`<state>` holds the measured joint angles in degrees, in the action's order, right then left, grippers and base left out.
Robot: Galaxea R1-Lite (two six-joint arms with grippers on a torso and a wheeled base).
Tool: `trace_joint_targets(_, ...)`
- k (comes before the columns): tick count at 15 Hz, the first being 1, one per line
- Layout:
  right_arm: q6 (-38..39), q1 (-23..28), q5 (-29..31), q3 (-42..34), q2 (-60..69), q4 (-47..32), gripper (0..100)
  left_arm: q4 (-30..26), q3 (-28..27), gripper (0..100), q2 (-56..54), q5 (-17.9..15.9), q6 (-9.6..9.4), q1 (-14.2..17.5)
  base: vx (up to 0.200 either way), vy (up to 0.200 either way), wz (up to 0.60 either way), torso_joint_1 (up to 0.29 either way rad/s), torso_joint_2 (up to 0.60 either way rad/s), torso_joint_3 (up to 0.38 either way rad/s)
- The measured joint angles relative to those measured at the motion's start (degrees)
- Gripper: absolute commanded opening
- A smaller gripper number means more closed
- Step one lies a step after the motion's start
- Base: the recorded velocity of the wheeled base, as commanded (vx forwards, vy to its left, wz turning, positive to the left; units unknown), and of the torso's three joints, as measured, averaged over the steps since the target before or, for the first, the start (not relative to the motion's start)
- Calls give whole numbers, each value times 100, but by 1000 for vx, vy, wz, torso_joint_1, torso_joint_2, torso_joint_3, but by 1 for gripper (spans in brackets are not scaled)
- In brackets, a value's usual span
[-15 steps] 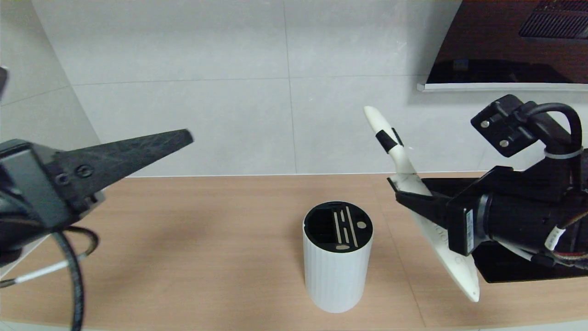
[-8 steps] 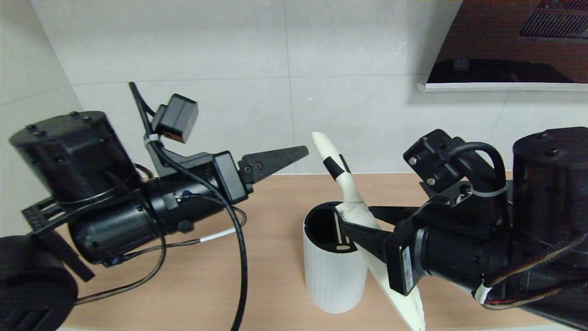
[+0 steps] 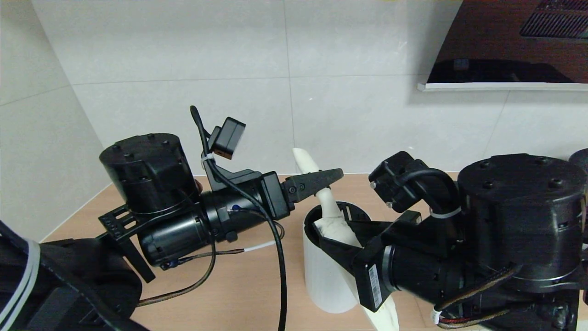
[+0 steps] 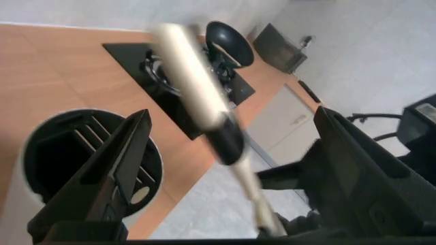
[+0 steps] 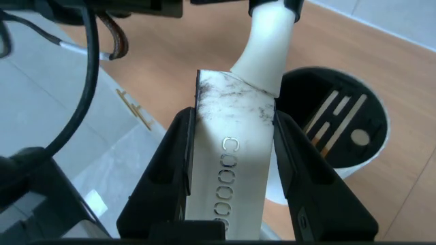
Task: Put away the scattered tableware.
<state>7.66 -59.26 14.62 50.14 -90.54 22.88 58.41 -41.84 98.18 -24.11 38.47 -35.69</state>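
A white sheathed knife (image 3: 329, 202) with a black band on its handle stands tilted over the white ribbed holder (image 3: 324, 276), handle end up. My right gripper (image 3: 337, 227) is shut on its flat sheath (image 5: 235, 170), just above the holder's black slotted top (image 5: 340, 122). My left gripper (image 3: 333, 177) is at the upper handle. In the left wrist view the left gripper (image 4: 231, 116) is open, its fingers (image 4: 116, 184) wide on either side of the handle (image 4: 194, 82) and not touching it. The holder's opening (image 4: 88, 163) lies below.
The holder stands on a wooden counter (image 3: 239, 285) against a grey tiled wall. A black cooktop (image 4: 157, 64) with a dark pan (image 4: 228, 44) is on the counter to the right. A dark range hood (image 3: 505, 46) hangs at the upper right.
My right arm has carried the utensil leftward until it is over the holder. My left arm has swung in from the left, bringing its open fingers around the handle.
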Motion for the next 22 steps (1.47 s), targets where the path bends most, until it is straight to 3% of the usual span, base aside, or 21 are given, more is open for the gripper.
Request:
trace_joint_targets(7,9,-5,-1,-4,-80,11,0,5,0,100,129,11,0,-27,0,0,0,0,0,0)
trace_joint_targets(8,9,-5,-1,-4,-80,11,0,5,0,0,138,11,0,-27,0,0,0,0,0,0)
trace_joint_targets(22,167,89,119,16,-20,286,0,260,-5,0,85,83,-5,-13,0,0,0,0,0,0)
